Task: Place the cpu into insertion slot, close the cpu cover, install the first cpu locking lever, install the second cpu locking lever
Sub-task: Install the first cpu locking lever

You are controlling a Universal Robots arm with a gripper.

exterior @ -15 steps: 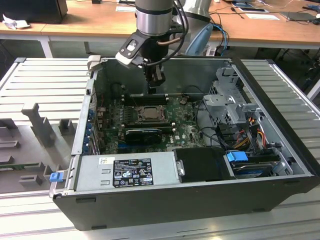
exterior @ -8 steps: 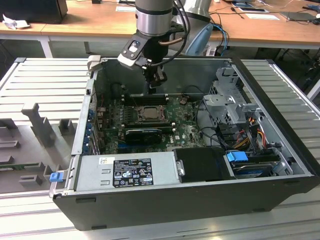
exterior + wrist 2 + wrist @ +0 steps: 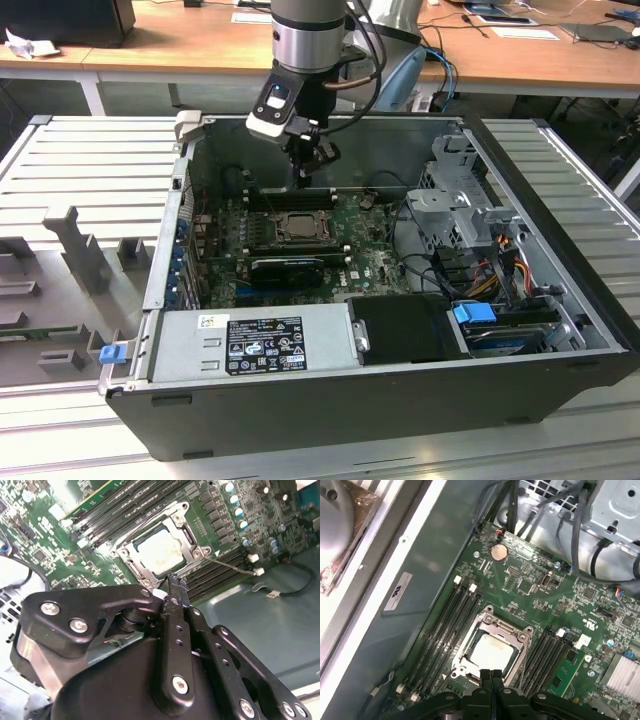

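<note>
Closed pincer at the socket's edge, cpu already seated.

In the first wrist view the pincer has its fingers pressed together with nothing between them, the tips just beside the rim of the insertion slot. The cpu lies flat in the slot, silver top up, and the cpu cover lies down around it, so the top shows through its window. A thin lever juts from a socket corner over the memory slots. The arm hangs over the open case.
</note>
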